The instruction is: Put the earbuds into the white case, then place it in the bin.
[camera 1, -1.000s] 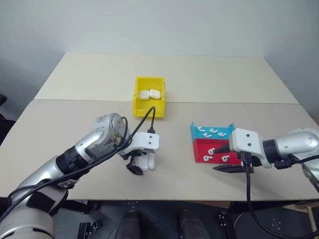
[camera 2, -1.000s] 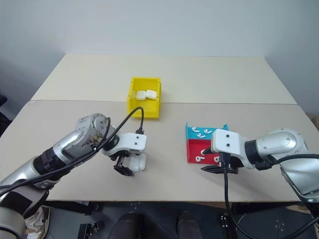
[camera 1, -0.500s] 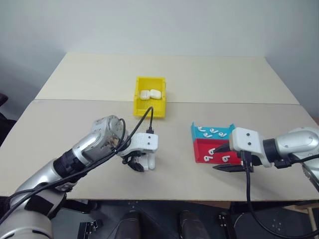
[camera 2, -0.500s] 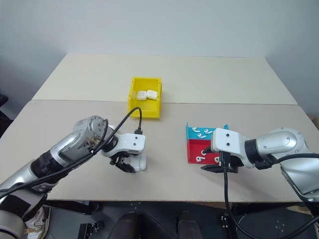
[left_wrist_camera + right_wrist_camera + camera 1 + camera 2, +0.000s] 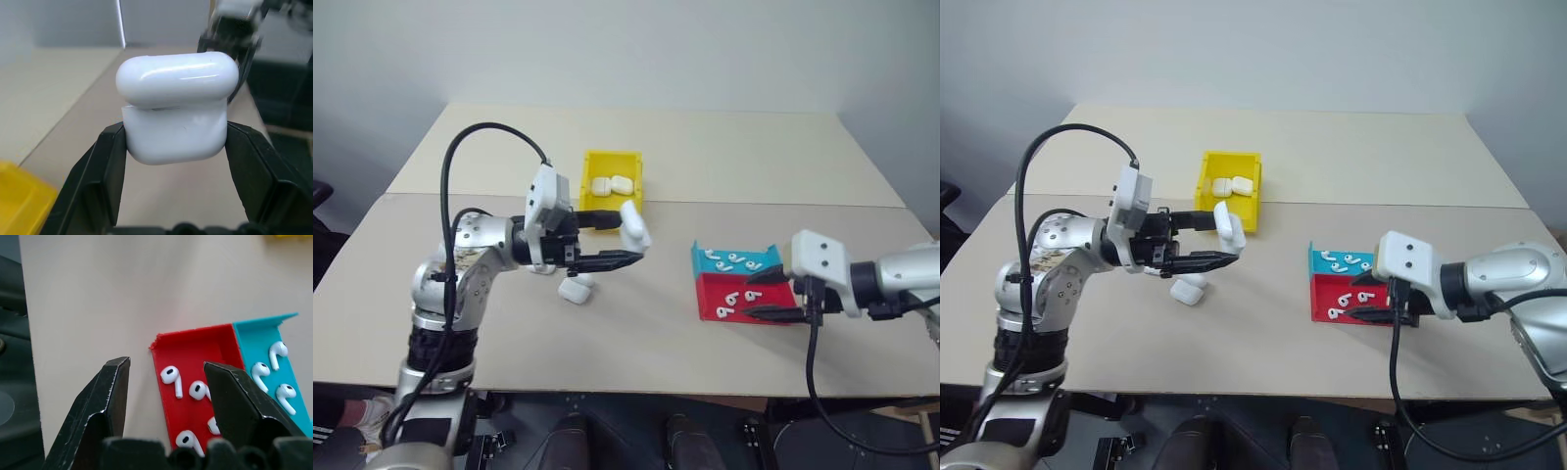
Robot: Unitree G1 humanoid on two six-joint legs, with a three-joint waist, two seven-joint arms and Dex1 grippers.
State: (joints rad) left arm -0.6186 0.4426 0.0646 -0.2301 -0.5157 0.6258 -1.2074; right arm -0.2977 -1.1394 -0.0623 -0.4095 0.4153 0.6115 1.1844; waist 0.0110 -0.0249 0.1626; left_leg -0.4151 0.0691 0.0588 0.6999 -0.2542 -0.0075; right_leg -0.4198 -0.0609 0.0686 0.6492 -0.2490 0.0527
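My left gripper is shut on a white case and holds it in the air over the table's middle, just in front of the yellow bin. In the left wrist view the case sits upright between both fingers, with a thin gap under its lid. Two more cases lie in the bin, and other cases lie on the table below the left gripper. Earbuds lie in the red tray and the teal tray. My right gripper stands open at the red tray's right end, holding nothing.
The red and teal trays sit side by side at the right, near the table's front edge. A seam crosses the table under the yellow bin. A black cable loops up from my left wrist.
My left gripper has shut on a case, lifted it off the table and swung to point right. Other cases stayed on the table. The right gripper has hardly moved.
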